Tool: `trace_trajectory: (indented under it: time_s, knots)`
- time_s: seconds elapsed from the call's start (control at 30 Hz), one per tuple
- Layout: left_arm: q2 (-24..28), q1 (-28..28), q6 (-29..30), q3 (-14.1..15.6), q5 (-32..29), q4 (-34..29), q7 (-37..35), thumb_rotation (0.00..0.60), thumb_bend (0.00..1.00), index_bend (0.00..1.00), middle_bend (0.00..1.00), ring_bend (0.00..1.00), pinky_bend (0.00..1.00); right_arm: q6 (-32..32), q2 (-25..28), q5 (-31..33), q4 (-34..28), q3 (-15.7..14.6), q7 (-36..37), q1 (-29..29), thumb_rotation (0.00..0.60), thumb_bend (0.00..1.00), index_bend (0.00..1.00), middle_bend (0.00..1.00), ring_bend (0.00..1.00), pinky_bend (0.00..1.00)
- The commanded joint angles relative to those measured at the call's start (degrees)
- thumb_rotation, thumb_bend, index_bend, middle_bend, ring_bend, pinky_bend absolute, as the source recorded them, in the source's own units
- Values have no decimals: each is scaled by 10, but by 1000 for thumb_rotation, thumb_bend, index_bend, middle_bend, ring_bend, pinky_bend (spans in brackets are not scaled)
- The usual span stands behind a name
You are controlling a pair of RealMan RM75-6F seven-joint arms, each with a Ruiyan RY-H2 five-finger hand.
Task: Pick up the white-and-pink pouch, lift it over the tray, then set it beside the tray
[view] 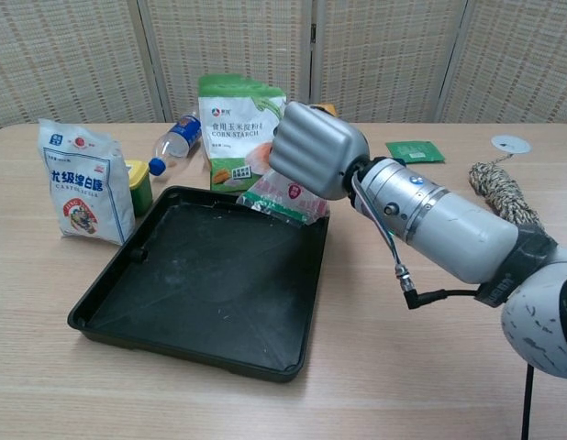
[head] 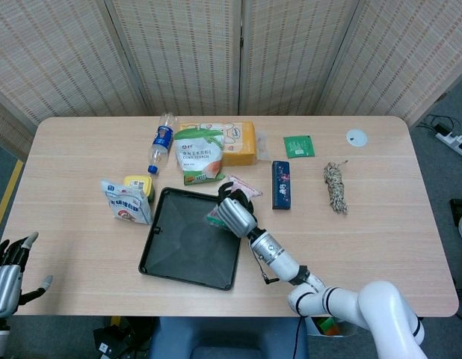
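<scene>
My right hand [head: 235,213] [view: 313,148] grips the white-and-pink pouch [view: 286,201] [head: 214,219] and holds it in the air over the far right corner of the black tray [head: 182,250] [view: 192,293]. The pouch hangs below the curled fingers, its lower edge close above the tray's rim. My left hand [head: 7,278] shows only in the head view at the bottom left, over the table's near left corner, with its fingers spread and nothing in it.
Behind the tray stand a green corn starch bag [view: 238,128], a water bottle [head: 161,142] and an orange packet [head: 238,142]. A white-and-blue bag [view: 80,181] and a yellow tub [view: 138,179] lie left of it. A dark case [head: 281,184], a green sachet [head: 299,146] and a rope bundle [head: 335,185] lie to the right.
</scene>
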Motion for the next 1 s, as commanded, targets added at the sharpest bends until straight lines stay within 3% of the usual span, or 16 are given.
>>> trace_trajectory:
  time_s: [0.03,0.67,0.8,1.0]
  knots:
    - [1,0,-1,1,0,-2,-5,600,333,49,146,139,41,1,-5,-5,10,-2,-6,1,600,468,844,652,1000,970]
    - [1,3,-1,1,-3,3,-5,600,333,43,146,139,41,20,-40,-24,66,0,5,3,600,468,844,652,1000,970]
    - [1,3,-3,1,-4,4,-6,600,333,42,146,139,41,28,-45,-23,74,12,14,6,600,468,844,652,1000,970]
    - [0,2,-3,1,-3,4,-5,600,333,40,146,139,41,30,-46,-46,77,-5,20,8,600,467,857,661,1000,970]
